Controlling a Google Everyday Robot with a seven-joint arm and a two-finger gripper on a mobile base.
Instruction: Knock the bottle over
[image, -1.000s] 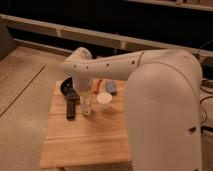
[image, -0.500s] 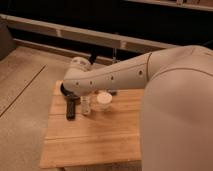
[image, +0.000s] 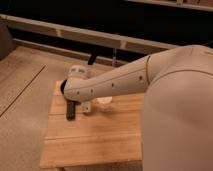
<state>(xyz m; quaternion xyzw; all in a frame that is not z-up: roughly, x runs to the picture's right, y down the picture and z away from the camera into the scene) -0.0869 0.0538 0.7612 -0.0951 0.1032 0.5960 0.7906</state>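
Observation:
The bottle (image: 87, 107) stands on the wooden table (image: 95, 142), just below my white arm (image: 115, 82). Only its clear, pale lower part shows and it looks upright. The arm hides its top. A short white cup (image: 104, 103) stands right beside it on the right. A flat black bar (image: 71, 110) lies to its left. My arm reaches across the table's far side from the right, and its rounded end (image: 76, 80) is above the bottle. My gripper is hidden behind that end of the arm.
A dark round shape (image: 63, 88) shows at the table's far left edge, behind the arm's end. A dark wall with pale rails (image: 75, 31) runs behind the table. Pale floor (image: 25, 100) lies to the left.
My arm has come a little nearer over the table, and it now covers the top of the bottle and the things behind it. The bottle, cup and bar stay in place.

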